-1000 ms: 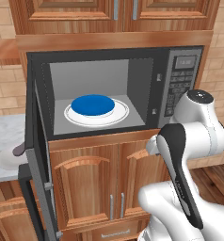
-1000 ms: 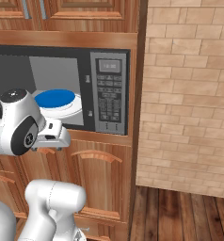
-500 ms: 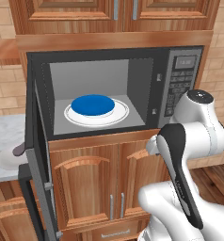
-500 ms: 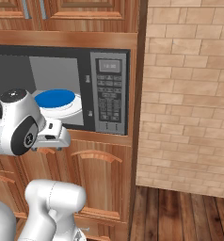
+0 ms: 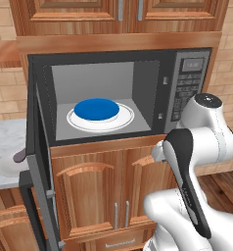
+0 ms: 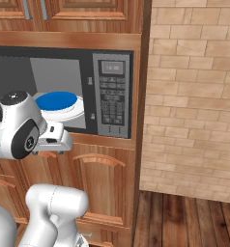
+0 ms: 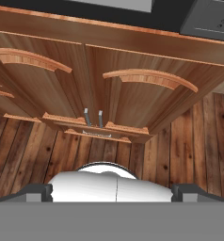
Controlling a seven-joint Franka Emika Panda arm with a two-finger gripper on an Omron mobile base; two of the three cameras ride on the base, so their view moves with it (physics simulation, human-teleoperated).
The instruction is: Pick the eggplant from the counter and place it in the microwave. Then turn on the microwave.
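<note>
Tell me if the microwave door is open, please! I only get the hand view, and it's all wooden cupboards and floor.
Observer: Yes. In the left base view the microwave has its door swung wide open to the left.
Operator: Is anything inside?
Observer: A white plate with a blue round thing on it.
Operator: Where's the eggplant?
Observer: Something small and dark, probably the eggplant, sits left of the microwave over the counter, partly hidden by the door.
</note>
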